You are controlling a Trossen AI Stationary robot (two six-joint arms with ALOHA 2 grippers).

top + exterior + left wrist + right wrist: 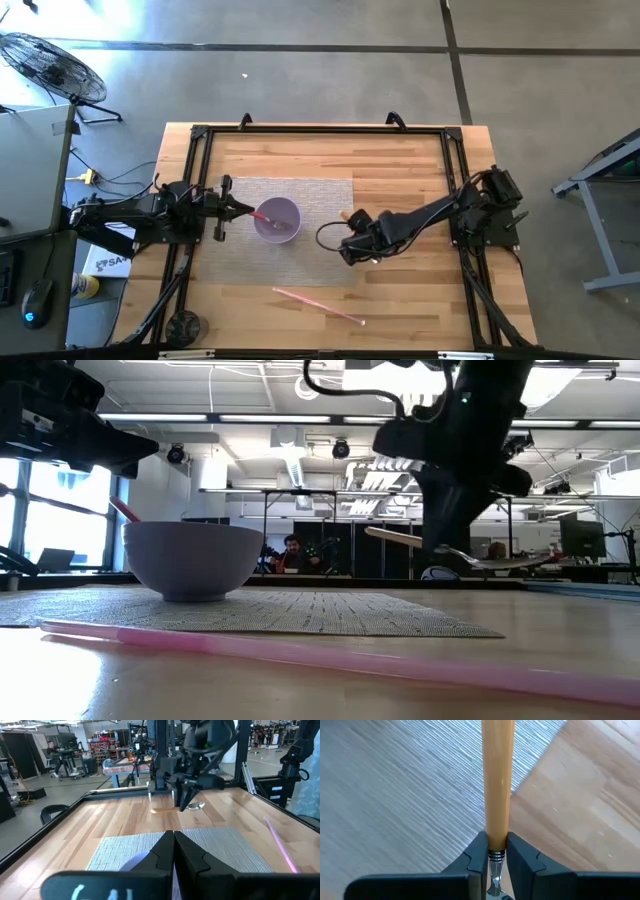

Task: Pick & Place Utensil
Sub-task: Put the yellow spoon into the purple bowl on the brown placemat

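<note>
A spoon with a tan wooden handle (395, 538) and a metal bowl (492, 561) is in my right gripper (495, 851), just past the woven mat's right edge (352, 232). A lavender bowl (277, 220) stands on the mat, and a pink utensil (268, 219) leans in it, its handle sticking up over the left rim (124, 510). My left gripper (174, 851) is shut on nothing and hovers just above and left of the bowl (190, 558). My right gripper pinches the spoon between its two fingers where the wooden handle meets the ringed metal neck (495, 851). The fingers (187, 800) come from above, pointing down, across the spoon. The spoon sits roughly level, low over the table, its handle pointing toward the mat.
A long pink straw (320, 304) lies on the bare wood near the table's near edge. The grey woven mat (310, 255) covers the table's middle. A black frame (320, 130) runs around the table top. People sit in the room beyond.
</note>
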